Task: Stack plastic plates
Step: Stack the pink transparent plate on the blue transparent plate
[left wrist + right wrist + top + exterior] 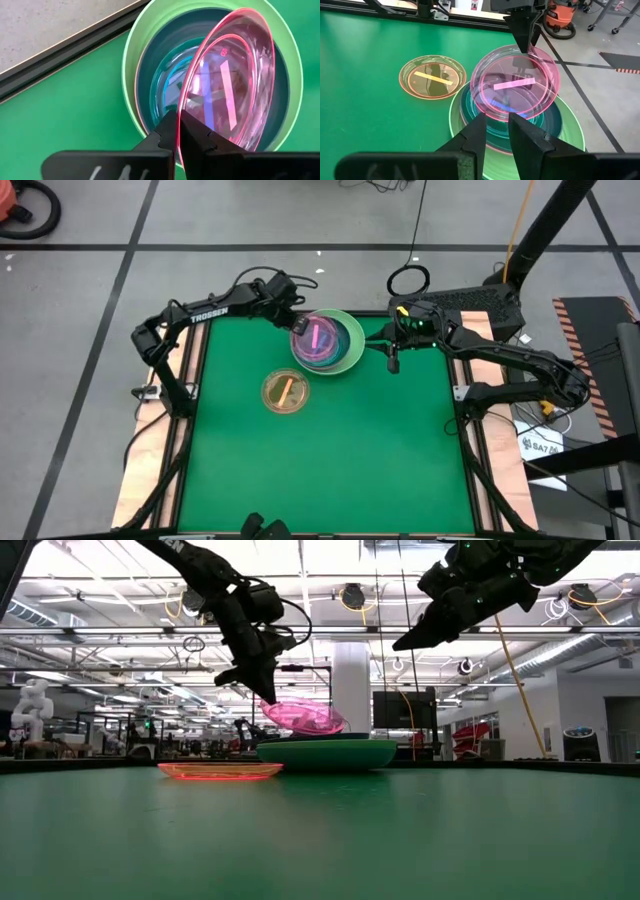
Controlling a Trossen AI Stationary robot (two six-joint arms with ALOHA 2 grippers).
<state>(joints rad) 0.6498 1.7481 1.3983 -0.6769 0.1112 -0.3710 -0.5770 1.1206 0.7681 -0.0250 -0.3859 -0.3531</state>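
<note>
A translucent magenta plate hangs tilted over a stack: a large light-green plate with a dark teal plate and a cyan plate nested in it. My left gripper is shut on the magenta plate at the stack's far-left side. A small amber plate lies flat on the mat, nearer than the stack and to its left. My right gripper hovers above the mat just right of the stack, fingers slightly apart, holding nothing. My left gripper pinches the magenta plate's rim between its two fingers, one finger inside the plate and one outside. The fingers slant down from the table's far left. The plate is tilted, its free edge low over the stack; whether that edge touches the stack I cannot tell.
The green mat covers the table, with open room toward the near edge and to the right of the amber plate. Black rails frame the mat. Cables and a stand sit beyond the far right corner.
</note>
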